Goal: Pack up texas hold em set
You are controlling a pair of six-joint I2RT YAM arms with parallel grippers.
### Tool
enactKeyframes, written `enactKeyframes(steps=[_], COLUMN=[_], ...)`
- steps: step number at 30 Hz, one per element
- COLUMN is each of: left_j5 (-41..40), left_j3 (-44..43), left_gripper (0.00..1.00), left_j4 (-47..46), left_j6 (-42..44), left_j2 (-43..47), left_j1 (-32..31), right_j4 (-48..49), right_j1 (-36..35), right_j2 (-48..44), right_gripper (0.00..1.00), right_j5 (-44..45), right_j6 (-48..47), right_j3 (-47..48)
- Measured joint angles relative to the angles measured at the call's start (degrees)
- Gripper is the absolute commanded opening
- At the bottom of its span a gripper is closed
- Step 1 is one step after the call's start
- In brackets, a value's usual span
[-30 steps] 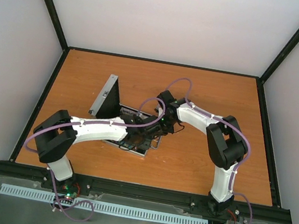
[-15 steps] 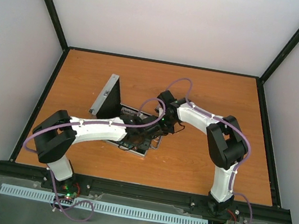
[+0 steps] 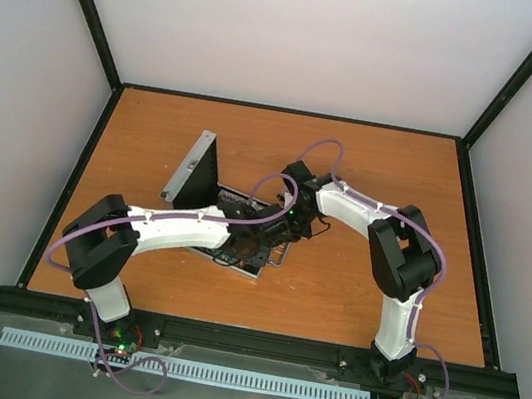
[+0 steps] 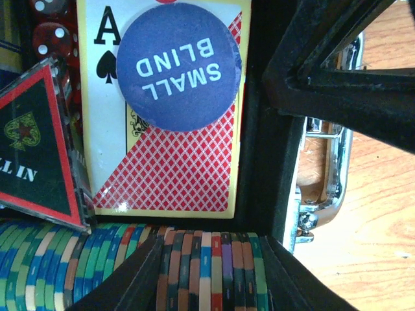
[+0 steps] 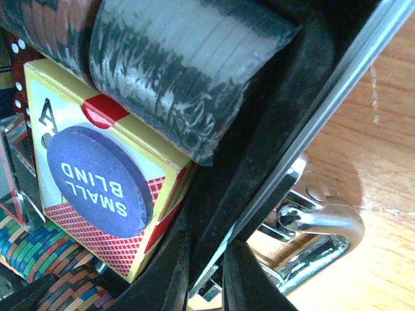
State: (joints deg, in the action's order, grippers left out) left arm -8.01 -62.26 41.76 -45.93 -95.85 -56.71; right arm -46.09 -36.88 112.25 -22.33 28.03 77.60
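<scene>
The silver case [image 3: 237, 256] lies open on the table with its lid [image 3: 193, 170] standing upright. Both grippers are over its right end, by the metal handle [image 4: 329, 181]. My left gripper [image 4: 211, 275] is shut on a stack of multicoloured poker chips [image 4: 207, 259] standing in the chip row. Above it, the red card deck [image 4: 175, 162] carries the blue SMALL BLIND button [image 4: 178, 65], with the triangular ALL IN button [image 4: 39, 149] on its left. My right gripper [image 5: 211, 278] straddles the case's black-lined right wall and is shut on it.
Red dice [image 4: 52, 32] sit in the case beside the deck. A roll of grey-black chips [image 5: 188, 58] lies along the far side of the deck. The handle [image 5: 318, 240] sticks out over the orange table [image 3: 362, 296]. Black frame rails edge the table.
The left arm has hardly moved over the case. The right arm has stayed where it was.
</scene>
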Motion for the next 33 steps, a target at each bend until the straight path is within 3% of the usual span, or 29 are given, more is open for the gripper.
enactKeyframes(steps=[13, 24, 33], left_j5=[0.7, 0.4, 0.1], left_j3=[-2.0, -2.1, -2.8], left_gripper=[0.37, 0.33, 0.35], left_j4=[5.0, 5.0, 4.7], left_j6=[0.0, 0.0, -0.3], left_j2=[-0.2, -0.9, -1.9], left_j1=[-1.2, -1.3, -1.4], right_j4=[-0.9, -0.9, -1.1], right_j1=[0.1, 0.1, 0.7], right_j2=[0.5, 0.5, 0.5], right_gripper=[0.03, 0.03, 0.03], right_j5=[-0.1, -0.1, 0.0], right_j6=[-0.5, -1.0, -1.4], right_j3=[0.7, 0.7, 0.7])
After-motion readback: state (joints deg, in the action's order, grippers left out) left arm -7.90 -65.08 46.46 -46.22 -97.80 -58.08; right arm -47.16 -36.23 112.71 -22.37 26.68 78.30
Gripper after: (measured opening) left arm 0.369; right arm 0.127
